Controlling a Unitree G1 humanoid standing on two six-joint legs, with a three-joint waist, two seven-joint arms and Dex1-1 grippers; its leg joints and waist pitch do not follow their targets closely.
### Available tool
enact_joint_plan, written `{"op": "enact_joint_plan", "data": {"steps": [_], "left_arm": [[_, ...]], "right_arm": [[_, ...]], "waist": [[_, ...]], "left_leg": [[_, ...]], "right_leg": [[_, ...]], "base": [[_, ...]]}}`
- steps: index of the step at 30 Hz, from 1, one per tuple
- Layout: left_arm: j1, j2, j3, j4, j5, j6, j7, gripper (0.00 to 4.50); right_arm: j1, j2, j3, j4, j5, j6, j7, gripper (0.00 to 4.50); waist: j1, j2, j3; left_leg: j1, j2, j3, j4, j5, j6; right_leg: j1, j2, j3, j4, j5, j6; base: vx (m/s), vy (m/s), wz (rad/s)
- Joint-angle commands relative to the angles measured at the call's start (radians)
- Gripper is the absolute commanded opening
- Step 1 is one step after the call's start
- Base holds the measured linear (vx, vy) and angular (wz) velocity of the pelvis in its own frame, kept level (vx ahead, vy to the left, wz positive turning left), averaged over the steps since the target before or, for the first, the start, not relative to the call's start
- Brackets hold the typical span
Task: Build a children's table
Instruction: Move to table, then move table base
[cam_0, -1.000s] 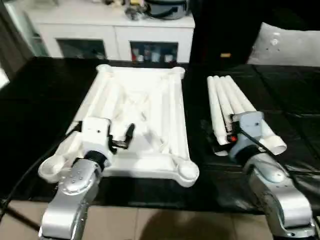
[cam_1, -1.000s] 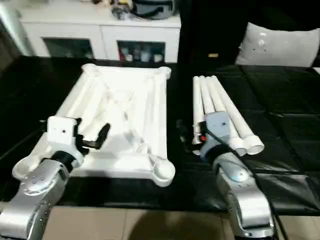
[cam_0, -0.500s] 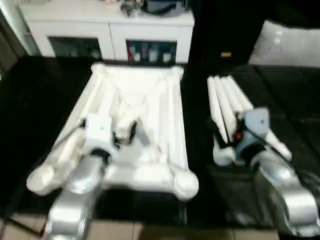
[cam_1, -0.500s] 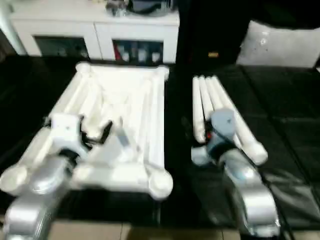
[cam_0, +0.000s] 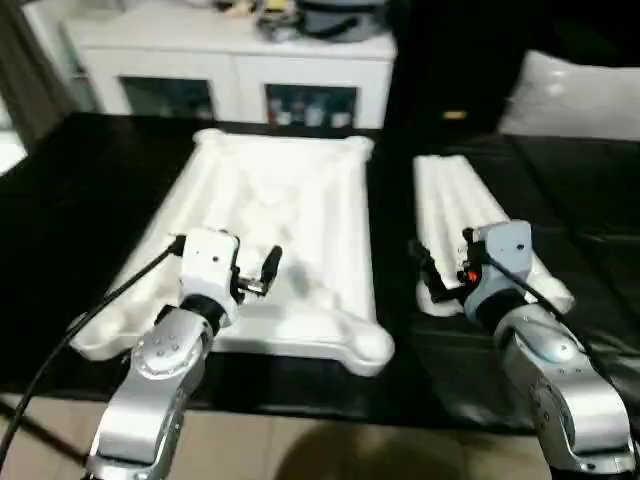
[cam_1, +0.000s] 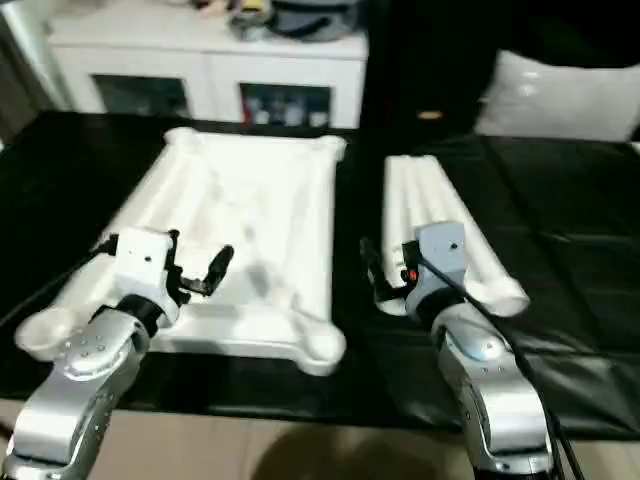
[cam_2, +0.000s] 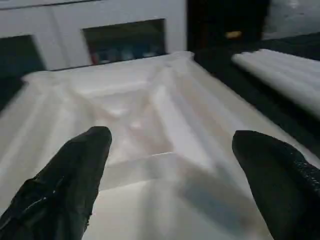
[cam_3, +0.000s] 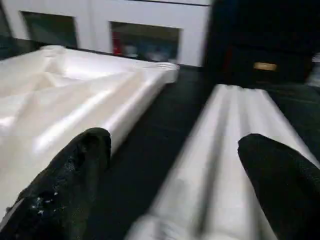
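White tabletop (cam_0: 285, 230) is laid underside up on the black surface (cam_0: 90, 190), left of the four white legs (cam_0: 465, 215), which are bundled side by side. Left gripper (cam_2: 172, 165) is held over the tabletop's near end, jaws wide apart, nothing gripped. Right gripper (cam_3: 175, 175) is held over the legs' near ends, jaws wide apart, nothing gripped.

Everything's sitting on a black surface (cam_0: 90, 190) in front of me: the white tabletop (cam_0: 270, 220) lying underside up, four white legs (cam_0: 465, 215) bunched just beside it.

Smooth white plastic tabletop (cam_0: 300, 210)
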Motion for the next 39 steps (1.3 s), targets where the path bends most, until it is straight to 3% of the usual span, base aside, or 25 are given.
{"op": "enact_joint_plan", "data": {"steps": [1, 2, 3, 4, 5, 6, 7, 8, 9, 11, 13, 16, 17, 19, 25, 31, 33, 34, 35, 36, 39], "left_arm": [[-0.019, 0.013, -0.014, 0.005, -0.016, 0.016, -0.032, 4.41], [-0.020, 0.014, -0.011, 0.005, -0.023, 0.017, -0.041, 4.41], [-0.021, 0.015, -0.009, 0.006, -0.029, 0.018, -0.047, 4.41], [-0.023, 0.016, -0.005, 0.004, -0.049, 0.025, -0.067, 4.41], [-0.026, 0.024, -0.006, 0.002, -0.067, 0.026, -0.098, 4.41], [-0.030, 0.040, -0.014, 0.001, -0.082, 0.036, -0.135, 4.41], [-0.032, 0.051, -0.020, 0.001, -0.088, 0.040, -0.157, 4.41], [-0.035, 0.064, -0.027, 0.003, -0.092, 0.035, -0.180, 4.41], [-0.050, 0.102, -0.038, 0.015, -0.111, -0.001, -0.259, 4.41], [-0.058, 0.129, -0.046, 0.016, -0.129, -0.020, -0.317, 4.41], [-0.063, 0.183, -0.061, 0.005, -0.162, -0.038, -0.423, 4.41], [-0.066, 0.204, -0.066, 0.001, -0.175, -0.043, -0.465, 4.41], [-0.077, 0.247, -0.072, 0.006, -0.191, -0.063, -0.546, 4.41], [-0.089, 0.303, -0.084, 0.012, -0.204, -0.066, -0.636, 4.15], [-0.112, 0.455, -0.160, 0.041, -0.175, -0.074, -0.819, 3.65], [-0.189, 0.498, -0.233, 0.152, -0.123, -0.090, -0.926, 3.21], [-0.216, 0.495, -0.250, 0.192, -0.116, -0.108, -0.949, 3.01], [-0.235, 0.489, -0.259, 0.221, -0.110, -0.125, -0.960, 2.92], [-0.239, 0.488, -0.261, 0.226, -0.109, -0.128, -0.961, 2.92], [-0.253, 0.486, -0.271, 0.252, -0.096, -0.153, -0.971, 2.79], [-0.290, 0.471, -0.291, 0.306, -0.071, -0.170, -0.980, 2.55]], "right_arm": [[-0.007, -0.006, -0.015, -0.009, -0.007, 0.013, -0.005, 4.50], [-0.010, -0.009, -0.015, -0.008, -0.008, 0.012, -0.004, 4.50], [-0.012, -0.011, -0.015, -0.007, -0.010, 0.011, -0.003, 4.50], [-0.016, -0.016, -0.014, -0.006, -0.009, 0.014, 0.001, 4.50], [-0.021, -0.025, -0.011, -0.002, -0.008, 0.013, 0.010, 4.50], [-0.028, -0.037, -0.009, 0.007, -0.009, 0.011, 0.023, 4.50], [-0.032, -0.047, -0.007, 0.013, -0.011, 0.009, 0.034, 4.50], [-0.037, -0.060, -0.003, 0.019, -0.011, 0.005, 0.054, 4.50], [-0.047, -0.130, 0.014, 0.036, 0.004, -0.009, 0.157, 4.50], [-0.050, -0.175, 0.024, 0.042, 0.016, -0.016, 0.222, 4.50], [-0.049, -0.242, 0.037, 0.053, 0.021, -0.040, 0.315, 4.50], [-0.049, -0.268, 0.042, 0.058, 0.020, -0.052, 0.348, 4.50], [-0.055, -0.305, 0.046, 0.061, 0.042, -0.047, 0.414, 4.50], [-0.061, -0.340, 0.057, 0.048, 0.071, -0.038, 0.486, 4.50], [-0.067, -0.405, 0.108, 0.015, 0.118, -0.040, 0.633, 4.50], [-0.066, -0.428, 0.134, 0.006, 0.136, -0.043, 0.705, 4.50], [-0.060, -0.434, 0.141, -0.004, 0.147, -0.034, 0.718, 4.50], [-0.053, -0.438, 0.144, -0.014, 0.162, -0.021, 0.730, 4.50], [-0.052, -0.439, 0.144, -0.016, 0.164, -0.019, 0.732, 4.50], [-0.046, -0.442, 0.146, -0.024, 0.170, -0.017, 0.744, 4.50], [-0.040, -0.453, 0.157, -0.022, 0.149, -0.033, 0.756, 4.50]], "waist": [[0.039, -0.043, -0.044], [0.049, -0.041, -0.054], [0.058, -0.046, -0.051], [0.058, -0.038, -0.053], [0.055, -0.007, -0.041], [0.060, 0.002, -0.045], [0.067, 0.002, -0.047], [0.063, 0.004, -0.045], [0.071, 0.009, -0.044], [0.073, 0.015, -0.043], [0.078, 0.022, -0.048], [0.076, 0.017, -0.050], [0.075, 0.011, -0.048], [0.080, 0.012, -0.046], [0.080, 0.010, -0.039], [0.085, 0.018, -0.040], [0.087, 0.019, -0.042], [0.087, 0.025, -0.042], [0.087, 0.021, -0.043], [0.088, 0.027, -0.043], [0.087, 0.024, -0.039]], "left_leg": [[-0.057, -0.040, 0.025, 0.047, -0.049, 0.135], [-0.074, -0.039, 0.017, 0.039, 0.017, 0.110], [-0.083, -0.034, 0.012, 0.004, 0.068, 0.090], [-0.083, -0.028, 0.009, -0.016, 0.082, 0.087], [-0.082, 0.012, -0.016, -0.064, 0.067, 0.106], [-0.076, 0.011, -0.014, -0.062, 0.038, 0.098], [-0.044, 0.019, -0.005, -0.062, -0.028, 0.086], [-0.049, 0.019, -0.006, -0.067, -0.038, 0.078], [-0.043, 0.035, -0.011, -0.079, -0.061, 0.078], [-0.041, 0.047, -0.016, -0.087, -0.076, 0.081], [-0.037, 0.071, -0.027, -0.098, -0.072, 0.094], [-0.040, 0.075, -0.024, -0.098, -0.036, 0.113], [-0.040, 0.072, -0.020, -0.100, -0.040, 0.115], [-0.035, 0.067, -0.012, -0.098, -0.060, 0.129], [-0.033, 0.068, -0.002, -0.102, -0.096, 0.114], [-0.022, 0.071, 0.006, -0.104, -0.120, 0.090], [-0.022, 0.073, 0.004, -0.106, -0.113, 0.083], [-0.022, 0.075, 0.003, -0.107, -0.120, 0.080], [-0.022, 0.074, 0.003, -0.106, -0.123, 0.081], [-0.023, 0.074, 0.002, -0.106, -0.124, 0.080], [-0.023, 0.071, 0.005, -0.106, -0.146, 0.074]], "right_leg": [[0.050, -0.153, 0.112, -0.186, -0.599, -0.089], [0.055, -0.145, 0.118, -0.171, -0.611, 0.005], [0.041, -0.119, 0.114, -0.159, -0.587, 0.160], [0.043, -0.107, 0.104, -0.153, -0.530, 0.188], [0.031, -0.082, 0.071, -0.146, -0.340, 0.140], [0.030, -0.075, 0.063, -0.147, -0.336, 0.139], [0.011, -0.072, 0.068, -0.156, -0.372, 0.115], [0.019, -0.071, 0.064, -0.149, -0.371, 0.095], [0.021, -0.074, 0.058, -0.154, -0.369, 0.062], [0.024, -0.077, 0.058, -0.149, -0.346, 0.036], [0.030, -0.090, 0.061, -0.135, -0.235, -0.038], [0.036, -0.102, 0.063, -0.119, -0.088, -0.124], [0.037, -0.104, 0.062, -0.120, -0.090, -0.131], [0.036, -0.108, 0.066, -0.123, -0.134, -0.142], [0.031, -0.108, 0.067, -0.130, -0.238, -0.127], [0.024, -0.104, 0.068, -0.136, -0.276, -0.115], [0.029, -0.107, 0.069, -0.130, -0.240, -0.127], [0.030, -0.108, 0.068, -0.128, -0.230, -0.132], [0.031, -0.108, 0.069, -0.130, -0.223, -0.137], [0.033, -0.110, 0.068, -0.129, -0.221, -0.140], [0.034, -0.112, 0.068, -0.138, -0.279, -0.131]], "base": [[-0.041, -0.188, -0.04], [-0.019, -0.176, -0.12], [-0.017, -0.086, -0.06], [-0.023, -0.145, -0.09], [-0.003, -0.089, -0.13], [-0.003, -0.117, -0.09], [0.004, -0.058, -0.05], [0.000, 0.000, 0.00], [0.000, 0.000, 0.00], [0.000, 0.000, 0.00], [0.000, 0.000, 0.00], [0.019, 0.058, 0.00], [0.011, 0.051, -0.01], [0.000, 0.000, 0.00], [0.000, 0.000, 0.00], [0.000, 0.000, 0.00], [0.000, 0.000, 0.00], [0.000, 0.000, 0.00], [0.000, 0.000, 0.00], [0.000, 0.000, 0.00], [0.000, 0.000, 0.00]]}}
